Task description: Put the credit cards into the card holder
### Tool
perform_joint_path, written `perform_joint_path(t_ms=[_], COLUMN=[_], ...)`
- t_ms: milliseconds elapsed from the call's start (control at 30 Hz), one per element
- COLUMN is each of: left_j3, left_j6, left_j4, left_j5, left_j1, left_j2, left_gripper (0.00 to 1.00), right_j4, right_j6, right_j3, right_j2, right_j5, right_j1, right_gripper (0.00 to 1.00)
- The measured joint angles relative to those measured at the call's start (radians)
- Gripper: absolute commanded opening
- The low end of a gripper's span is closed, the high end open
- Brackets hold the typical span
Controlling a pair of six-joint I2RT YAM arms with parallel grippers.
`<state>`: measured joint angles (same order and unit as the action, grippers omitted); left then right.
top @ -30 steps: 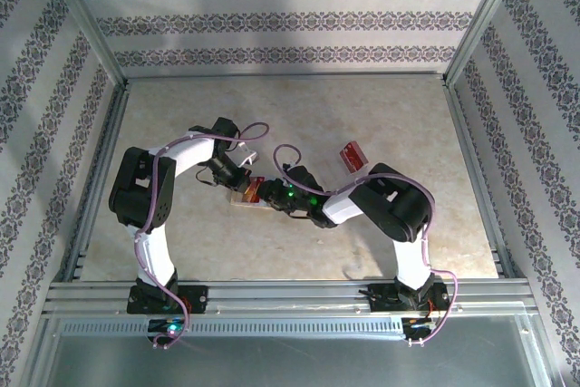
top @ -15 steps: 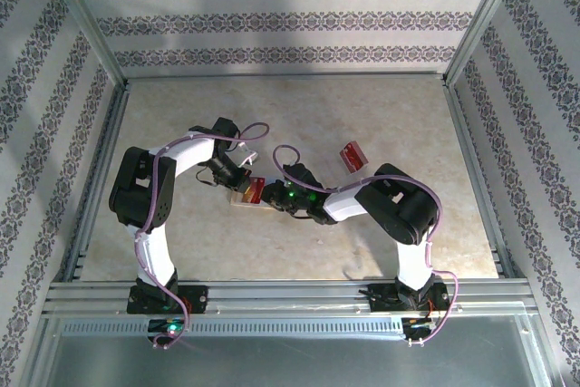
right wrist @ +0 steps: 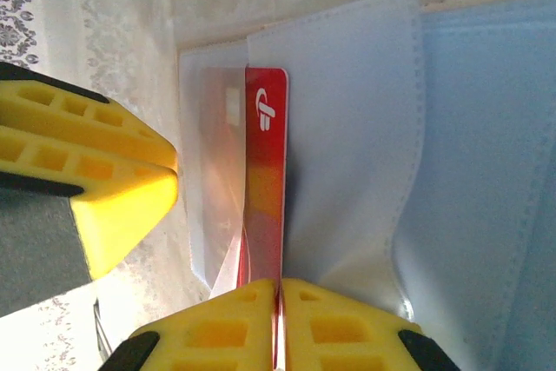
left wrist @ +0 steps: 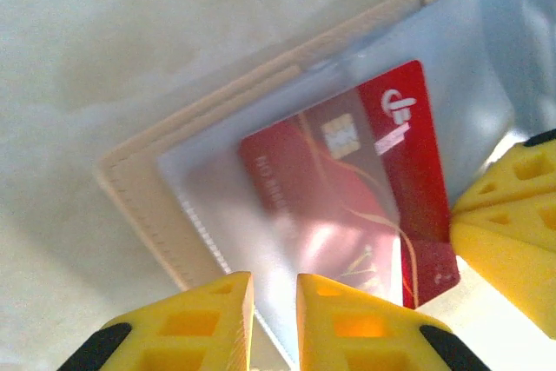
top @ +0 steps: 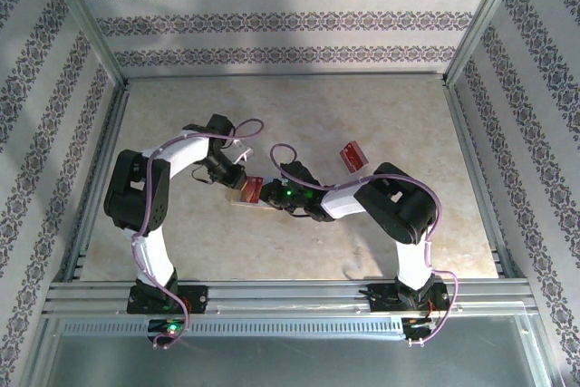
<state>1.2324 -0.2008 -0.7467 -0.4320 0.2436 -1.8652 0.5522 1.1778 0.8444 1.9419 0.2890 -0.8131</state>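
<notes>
The left tool (left wrist: 274, 323) is seen parted by a narrow slit, with the lower edge of a clear sleeve (left wrist: 217, 206) lying at the slit; no grip on it can be made out. The card holder (left wrist: 130, 188) lies open on the worktop (top: 299, 106), just toward eight o'clock of its centre. A red credit card (left wrist: 408, 180) is partly tucked under the sleeve and is pinched edge-on by the closed right tool (right wrist: 280, 327). A second credit card (top: 352, 155) lies at two o'clock from the holder. The holder is cut off by the frame in both wrist views, and the card's print is blurred by glare.
</notes>
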Motion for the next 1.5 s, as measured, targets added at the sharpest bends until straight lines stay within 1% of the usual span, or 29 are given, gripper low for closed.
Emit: perform_joint_path(t_ms=[100, 300, 933, 1167, 1400, 1500], left_j3=[-0.015, -0.043, -0.044, -0.044, -0.055, -0.069], left_j6=[0.008, 0.028, 0.053, 0.057, 0.081, 0.097], left_j4=[0.007, 0.027, 0.046, 0.049, 0.066, 0.072], left_j5=[-0.001, -0.005, -0.050, -0.058, -0.065, -0.064], left_j1=[-0.017, -0.023, -0.036, -0.036, -0.043, -0.058], left_j2=[0.004, 0.004, 0.003, 0.003, 0.018, 0.052], left_gripper=[0.28, 0.32, 0.33, 0.32, 0.42, 0.45], right_j4=[-0.014, -0.040, -0.108, -0.126, -0.138, -0.192], right_j6=[-0.007, -0.016, -0.056, -0.066, -0.108, -0.138], right_j3=[0.012, 0.037, 0.128, 0.148, 0.151, 0.151], right_j2=[0.004, 0.013, 0.059, 0.065, 0.060, 0.034], right_j5=[0.004, 0.013, 0.039, 0.053, 0.058, 0.048], right_j1=[0.000, 0.000, 0.003, 0.006, 0.006, 0.006], right_gripper=[0.13, 0.13, 0.14, 0.16, 0.20, 0.21])
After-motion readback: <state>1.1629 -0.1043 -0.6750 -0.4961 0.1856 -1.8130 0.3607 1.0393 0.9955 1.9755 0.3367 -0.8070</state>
